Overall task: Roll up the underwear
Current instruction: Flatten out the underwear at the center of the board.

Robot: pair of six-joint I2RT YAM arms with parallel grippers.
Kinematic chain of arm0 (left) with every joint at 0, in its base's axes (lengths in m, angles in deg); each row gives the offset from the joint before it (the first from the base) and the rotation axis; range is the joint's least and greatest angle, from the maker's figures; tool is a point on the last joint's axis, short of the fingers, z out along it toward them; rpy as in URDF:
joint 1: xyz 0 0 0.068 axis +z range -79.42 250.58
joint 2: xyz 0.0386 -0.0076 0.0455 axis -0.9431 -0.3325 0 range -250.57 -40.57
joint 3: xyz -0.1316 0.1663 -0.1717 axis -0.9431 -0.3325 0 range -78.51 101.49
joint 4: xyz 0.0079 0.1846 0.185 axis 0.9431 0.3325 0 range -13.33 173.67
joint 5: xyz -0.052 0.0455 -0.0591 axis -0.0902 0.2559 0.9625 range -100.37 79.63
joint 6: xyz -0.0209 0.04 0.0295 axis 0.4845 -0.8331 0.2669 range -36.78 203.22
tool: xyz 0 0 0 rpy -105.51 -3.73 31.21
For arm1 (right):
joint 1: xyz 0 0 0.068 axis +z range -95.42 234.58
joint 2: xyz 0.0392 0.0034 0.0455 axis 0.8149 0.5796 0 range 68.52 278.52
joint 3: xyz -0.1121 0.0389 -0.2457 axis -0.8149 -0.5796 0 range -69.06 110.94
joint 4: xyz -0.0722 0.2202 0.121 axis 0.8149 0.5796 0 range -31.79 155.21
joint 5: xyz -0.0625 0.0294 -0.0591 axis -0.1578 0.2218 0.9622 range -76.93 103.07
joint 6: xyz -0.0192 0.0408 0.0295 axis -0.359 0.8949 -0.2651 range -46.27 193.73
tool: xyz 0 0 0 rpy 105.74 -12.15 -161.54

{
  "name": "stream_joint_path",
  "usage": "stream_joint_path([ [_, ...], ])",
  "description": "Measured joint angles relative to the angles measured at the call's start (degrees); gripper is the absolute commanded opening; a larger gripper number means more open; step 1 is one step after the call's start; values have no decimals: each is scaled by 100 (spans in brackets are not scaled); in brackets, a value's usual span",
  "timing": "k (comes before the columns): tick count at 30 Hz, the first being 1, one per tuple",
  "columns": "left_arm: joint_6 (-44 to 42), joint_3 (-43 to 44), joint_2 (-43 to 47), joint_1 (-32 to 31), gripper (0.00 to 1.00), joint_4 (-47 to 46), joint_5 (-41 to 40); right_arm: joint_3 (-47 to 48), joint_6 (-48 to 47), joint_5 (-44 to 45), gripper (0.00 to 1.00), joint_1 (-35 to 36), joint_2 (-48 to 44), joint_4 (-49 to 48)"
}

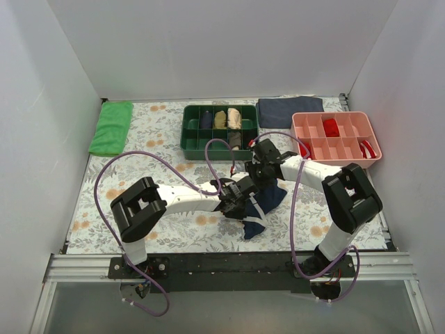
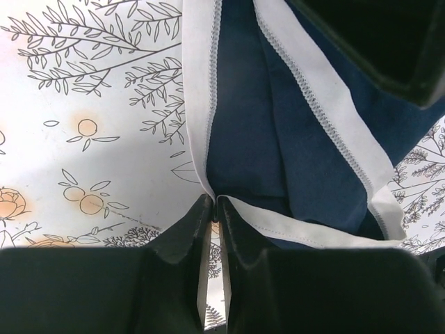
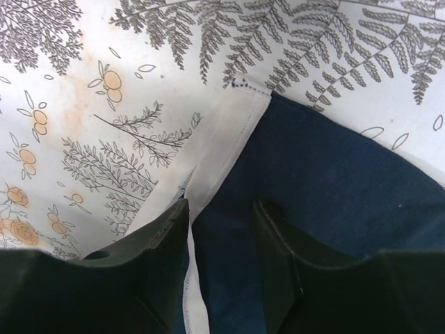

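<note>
The navy underwear [image 1: 265, 203] with white piping lies crumpled on the floral table cover, near the middle of the table. In the left wrist view my left gripper [image 2: 214, 200] is shut on a corner where the white piping [image 2: 198, 83] of the underwear [image 2: 257, 132] meets. From above, the left gripper [image 1: 236, 198] sits at the garment's left edge. My right gripper [image 3: 221, 207] stands open over the underwear [image 3: 327, 195], its left finger on the white band [image 3: 229, 139]. In the top view the right gripper [image 1: 261, 174] is at the garment's far edge.
A green divided tray [image 1: 188, 142] with rolled garments stands behind the grippers. A pink divided tray [image 1: 300, 124] holding red items sits at the back right. A dark grey-blue folded cloth [image 1: 288, 110] lies behind it, and a green cloth [image 1: 111, 126] lies at the back left.
</note>
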Motion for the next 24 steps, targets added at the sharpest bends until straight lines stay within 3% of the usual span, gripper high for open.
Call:
stream_joint_path([
  [7, 20, -2, 13, 0, 1, 2, -11, 308, 63, 37, 45, 131, 98, -4],
  [9, 15, -2, 39, 4, 0, 24, -28, 391, 72, 83, 40, 164, 177, -2],
  [17, 9, -2, 61, 0, 0, 24, -31, 411, 118, 479, 37, 219, 341, 219],
  [18, 9, -2, 63, 0, 0, 24, -31, 413, 120, 516, 33, 229, 341, 223],
  [19, 9, -2, 68, 0, 0, 24, -35, 413, 118, 555, 11, 234, 341, 234],
  [20, 9, -4, 74, 0, 0, 24, -39, 413, 111, 579, 2, 236, 341, 238],
  [24, 15, -20, 136, 0, 0, 22, -48, 415, 122, 643, 1, 240, 341, 299],
])
